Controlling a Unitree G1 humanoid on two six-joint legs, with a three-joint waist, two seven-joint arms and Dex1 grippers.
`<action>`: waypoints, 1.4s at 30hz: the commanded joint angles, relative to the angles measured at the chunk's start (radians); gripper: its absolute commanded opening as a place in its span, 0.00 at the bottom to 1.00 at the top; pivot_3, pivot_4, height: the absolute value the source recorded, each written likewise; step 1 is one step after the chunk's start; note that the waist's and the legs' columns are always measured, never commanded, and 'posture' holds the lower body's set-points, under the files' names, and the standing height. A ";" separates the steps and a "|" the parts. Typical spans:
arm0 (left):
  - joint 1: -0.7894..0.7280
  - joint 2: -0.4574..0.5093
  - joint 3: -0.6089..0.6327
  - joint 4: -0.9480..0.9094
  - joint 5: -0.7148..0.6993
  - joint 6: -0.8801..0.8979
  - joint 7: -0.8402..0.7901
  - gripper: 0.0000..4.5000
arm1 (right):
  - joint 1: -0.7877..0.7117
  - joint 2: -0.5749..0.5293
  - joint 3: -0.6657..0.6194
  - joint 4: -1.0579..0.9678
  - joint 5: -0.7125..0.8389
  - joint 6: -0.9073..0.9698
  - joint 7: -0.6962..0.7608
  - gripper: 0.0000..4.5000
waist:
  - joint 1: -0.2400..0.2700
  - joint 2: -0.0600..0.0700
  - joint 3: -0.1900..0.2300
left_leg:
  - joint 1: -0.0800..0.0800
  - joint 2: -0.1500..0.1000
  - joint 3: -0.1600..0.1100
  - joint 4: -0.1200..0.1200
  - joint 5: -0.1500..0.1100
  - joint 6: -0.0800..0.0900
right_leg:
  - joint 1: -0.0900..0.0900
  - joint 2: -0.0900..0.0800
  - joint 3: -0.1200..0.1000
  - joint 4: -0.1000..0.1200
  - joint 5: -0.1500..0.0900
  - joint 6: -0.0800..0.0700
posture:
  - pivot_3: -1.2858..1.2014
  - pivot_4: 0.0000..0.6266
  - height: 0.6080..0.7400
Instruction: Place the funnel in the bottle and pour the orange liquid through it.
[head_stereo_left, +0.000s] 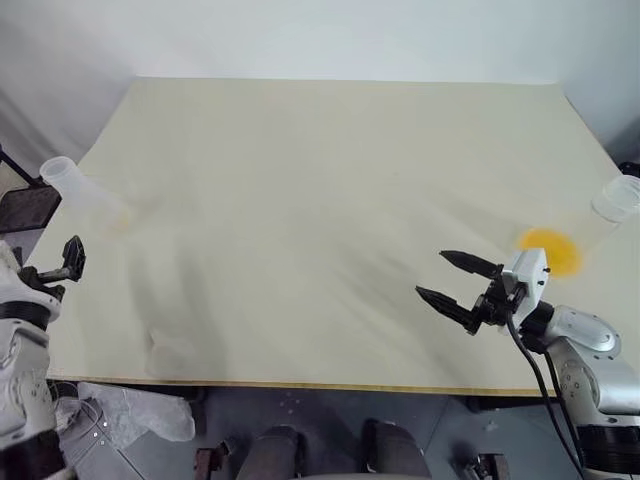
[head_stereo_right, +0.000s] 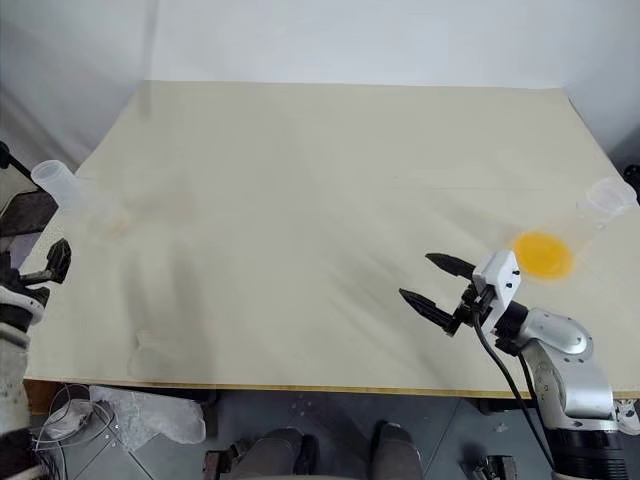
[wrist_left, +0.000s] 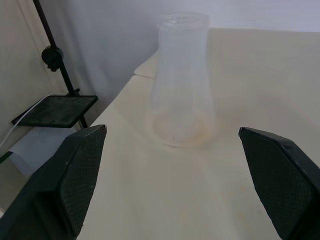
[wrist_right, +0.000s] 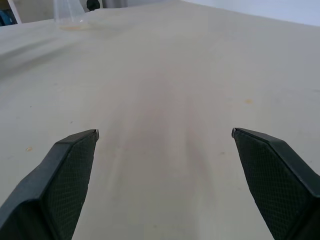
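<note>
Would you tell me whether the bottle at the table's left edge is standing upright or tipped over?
Upright. The bottle rests on its wide base on the table, with its open neck pointing up.

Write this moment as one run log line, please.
left gripper: open, facing bottle | right gripper: open, empty | orange liquid: table's right edge

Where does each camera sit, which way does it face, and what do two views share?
Head stereo pair: above, looking down over the table; left gripper and right gripper show.
Left wrist: between open fingers, facing the bottle.
Right wrist: low across the table, open fingers below.
Both wrist views share the bottle.
</note>
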 joint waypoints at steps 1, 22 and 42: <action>-0.078 0.052 -0.026 0.108 0.044 -0.078 -0.025 1.00 | 0.011 -0.018 -0.045 -0.051 0.022 -0.005 -0.011 0.99 | 0.000 0.000 0.000 | 0.000 0.000 0.000 0.000 0.000 0.000 | 0.000 0.000 -0.001 0.000 0.000 0.000 | 0.52 0.24 1.00; -0.523 0.165 -0.198 0.751 0.175 -0.365 -0.083 1.00 | 0.115 -0.026 -0.078 -0.196 0.039 0.040 -0.072 0.99 | -0.001 -0.005 0.002 | 0.000 0.000 0.003 0.000 0.000 0.001 | -0.002 0.000 -0.003 0.003 0.000 0.001 | 0.52 0.24 1.00; -0.737 0.224 -0.270 1.072 0.235 -0.482 -0.040 0.96 | 0.098 -0.025 -0.073 -0.181 0.030 0.034 -0.080 1.00 | -0.001 -0.008 0.003 | 0.000 -0.001 0.005 0.000 0.001 0.001 | -0.004 0.000 -0.003 0.005 0.001 0.001 | 0.52 0.24 1.00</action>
